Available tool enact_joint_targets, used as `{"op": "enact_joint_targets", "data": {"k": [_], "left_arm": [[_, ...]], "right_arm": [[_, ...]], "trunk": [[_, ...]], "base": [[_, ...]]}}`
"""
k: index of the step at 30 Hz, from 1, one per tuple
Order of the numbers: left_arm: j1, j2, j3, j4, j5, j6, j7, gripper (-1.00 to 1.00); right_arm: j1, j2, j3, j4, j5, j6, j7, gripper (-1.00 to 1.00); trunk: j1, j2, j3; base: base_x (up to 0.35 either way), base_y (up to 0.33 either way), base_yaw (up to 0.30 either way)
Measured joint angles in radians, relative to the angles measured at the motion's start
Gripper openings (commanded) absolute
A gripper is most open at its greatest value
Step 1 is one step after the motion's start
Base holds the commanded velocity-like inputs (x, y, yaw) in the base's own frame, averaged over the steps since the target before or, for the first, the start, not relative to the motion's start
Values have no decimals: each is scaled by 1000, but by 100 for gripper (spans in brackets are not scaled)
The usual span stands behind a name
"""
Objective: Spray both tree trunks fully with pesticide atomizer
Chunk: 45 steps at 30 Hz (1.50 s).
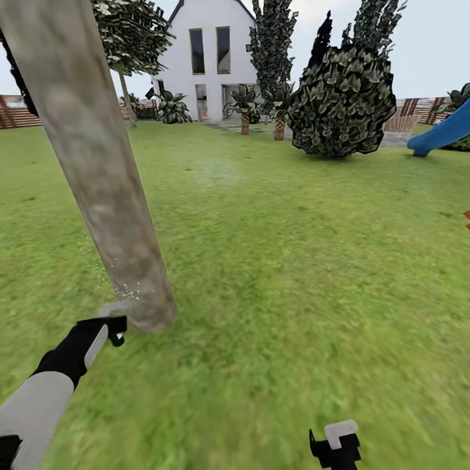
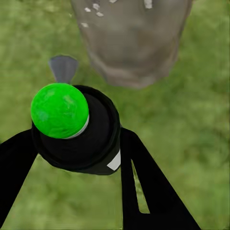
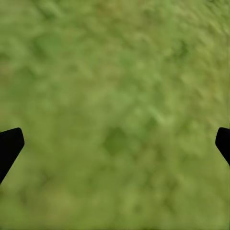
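A thick mottled grey-beige tree trunk (image 1: 98, 176) leans up the left side of the head view. Whitish pesticide specks (image 1: 130, 287) dot its bark low down. My left gripper (image 1: 108, 329) is close to the trunk's base, shut on the pesticide atomizer (image 2: 76, 129), a black bottle with a round green top. Its grey nozzle (image 2: 63, 67) points toward the trunk (image 2: 134, 43), a short gap away. My right gripper (image 1: 334, 444) hangs low over the grass floor (image 3: 115, 72), open with nothing between its fingertips.
Open lawn (image 1: 294, 248) stretches ahead and to the right. Far back stand a white house (image 1: 209, 59), a dark bushy shrub (image 1: 343, 104), small palms (image 1: 245, 108), a blue slide (image 1: 444, 134) and a slatted fence (image 1: 19, 114).
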Motion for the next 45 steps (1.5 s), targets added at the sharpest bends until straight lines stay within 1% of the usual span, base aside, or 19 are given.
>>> {"op": "enact_joint_targets", "data": {"k": [1, 2, 3, 5, 6, 7, 8, 11, 13, 15, 17, 21, 24, 25, 26, 28, 29, 32, 45], "left_arm": [[-23, -18, -1, -18, -1, 4, 1, -100], [-45, -21, 0, -21, -7, 15, 0, -100], [-61, -13, 2, -19, -13, 55, 0, -100], [-64, 28, 4, -17, -20, 78, -3, -100], [-58, 63, 2, -18, -15, 82, -27, -100], [-56, 78, 0, -22, -9, 83, -67, -100], [-55, 80, -1, -24, -6, 83, -89, -100], [-64, 71, -1, -28, -7, 87, -114, -100], [-59, 78, 0, -41, -10, 92, -117, -100], [-55, 82, -2, -99, -9, 106, -118, -100], [-52, 81, -3, -141, -10, 152, -118, -100], [-50, 79, -5, -147, -10, 161, -116, -100], [-53, 86, -2, -163, -13, 172, -119, -100], [-60, 97, -3, -179, -18, 235, -120, -100], [-57, 98, -15, -202, -17, 246, -121, -100], [-53, 97, -59, -253, -27, 253, -121, -100], [-52, 96, -70, -266, -30, 254, -120, -100], [-51, 94, -72, -274, -35, 271, -118, -100], [-51, 91, -72, -273, -36, 272, -113, -100]], "right_arm": [[0, -2, 0, 1, 0, 0, 0, 100], [0, -2, 0, 1, 0, 0, -1, 100], [0, -2, 0, 1, 1, 0, -1, 100], [0, -2, 0, 1, 0, 0, -1, 100], [0, -2, 0, 1, 1, 0, 0, 100], [0, -2, 0, 1, 0, 0, 0, 100], [0, -2, 0, 1, 0, 0, 0, 100], [0, -2, 0, 1, 0, 0, 0, 100], [0, -2, 0, 1, 0, 0, 0, 100], [0, -2, 0, 1, 0, 0, 0, 100], [0, -2, 0, 1, 0, 0, -1, 100], [0, -2, 0, 1, 0, 0, -1, 100], [0, -2, 0, 1, 0, 0, -1, 100], [0, -2, 0, 1, 0, 0, -1, 100], [0, -2, 0, 1, 0, 0, -1, 100], [0, -2, 0, 1, 0, 0, -1, 100], [0, -2, 0, 1, 0, 0, -1, 100], [0, -2, 0, 1, 0, 0, -1, 100], [0, -1, 0, 1, 0, 0, -1, 100]], "trunk": [[0, 0, 0], [0, 0, 0], [0, 0, 0], [0, 0, 0], [0, 0, 0], [0, 0, 0], [0, 0, 0], [0, 0, 0], [0, 0, 0], [0, 0, 0], [0, 0, 0], [0, 0, 0], [0, 0, 0], [0, 0, 0], [0, 0, 0], [0, 0, 0], [0, 0, 0], [0, 0, 0], [0, 0, 0]], "base": [[0, 0, 2], [0, 0, 0], [0, 0, 0], [0, 0, 0], [0, 0, 0], [0, 0, 0], [0, 0, 0], [0, 0, 0], [69, 0, 0], [268, 0, 2], [327, 0, 140], [126, 0, 239], [3, 0, 42], [0, 0, 2], [36, -11, 1], [110, -140, 0], [143, -217, 0], [88, -257, 0], [4, -272, 0]]}}
